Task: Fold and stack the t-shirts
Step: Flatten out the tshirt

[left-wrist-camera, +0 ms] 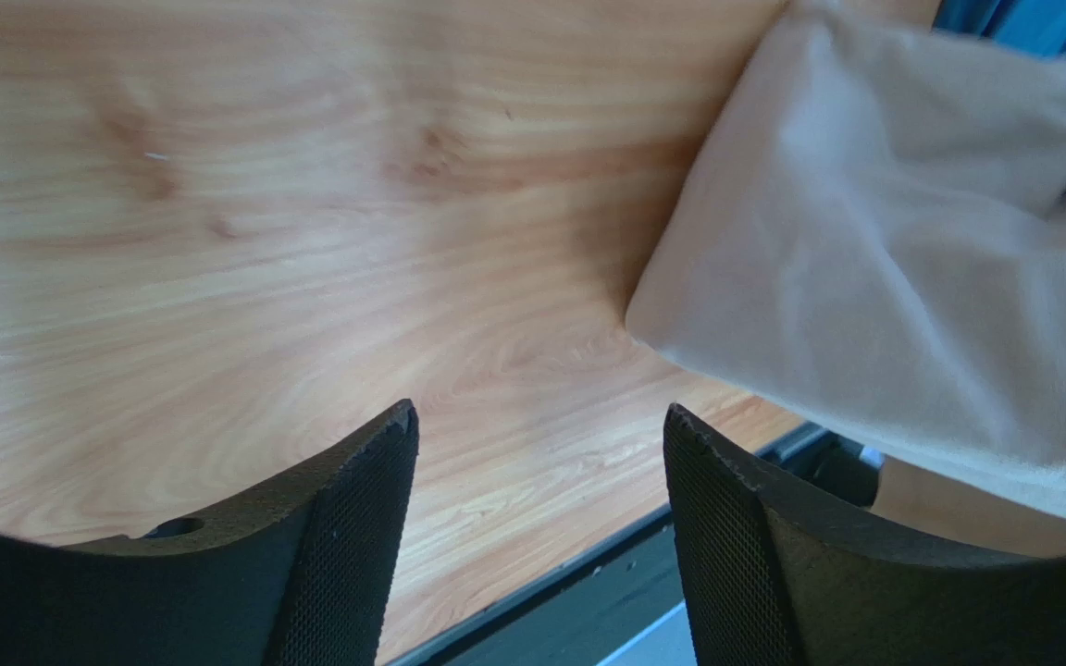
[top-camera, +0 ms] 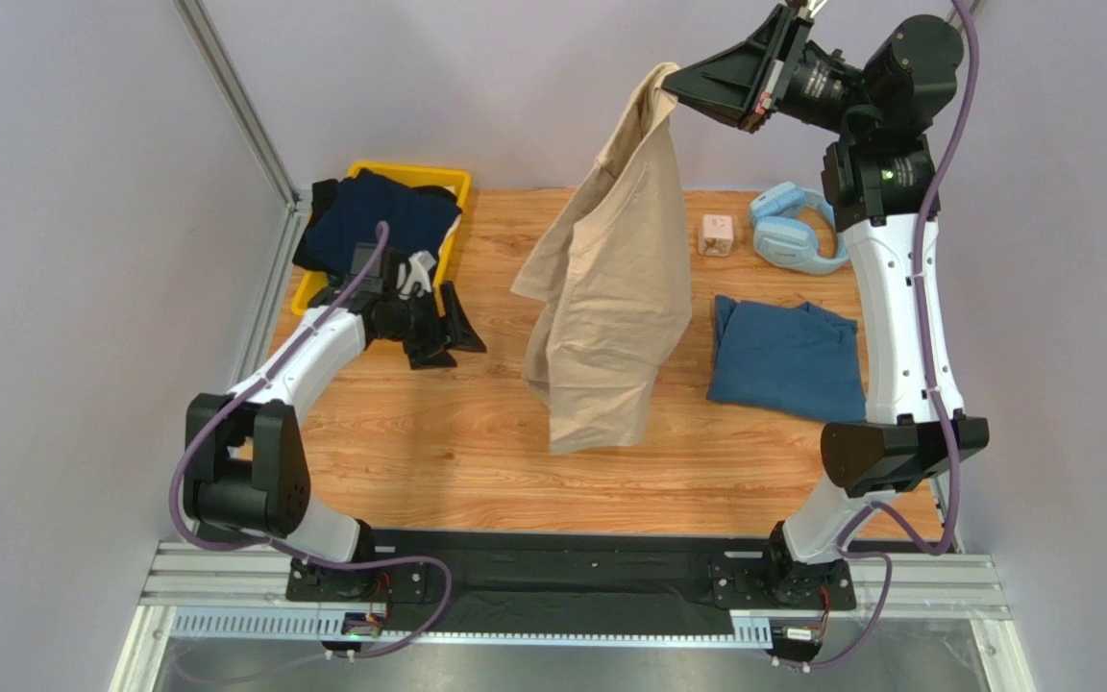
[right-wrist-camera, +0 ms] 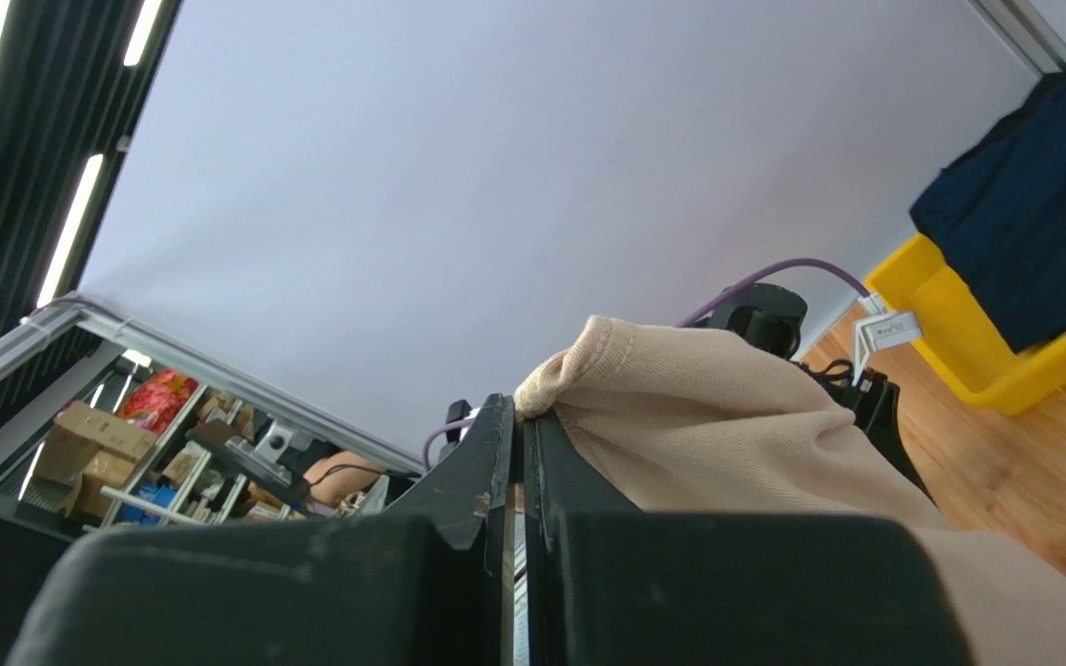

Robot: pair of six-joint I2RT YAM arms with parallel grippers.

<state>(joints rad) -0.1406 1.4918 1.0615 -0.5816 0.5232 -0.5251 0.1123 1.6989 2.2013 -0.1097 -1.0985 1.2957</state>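
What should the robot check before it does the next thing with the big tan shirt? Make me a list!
1. Right tool shut on the beige t-shirt: ok.
2. Left tool open, holding nothing: ok.
3. Beige t-shirt hanging smooth: not ok, it is bunched.
4. Its bottom edge off the table: cannot tell.
5. Teal t-shirt folded flat: ok.
6. Navy t-shirt folded: not ok, heaped on the yellow bin.

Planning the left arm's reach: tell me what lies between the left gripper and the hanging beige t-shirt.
Nothing but bare table between the left gripper and the beige t-shirt, clearest in the top view.
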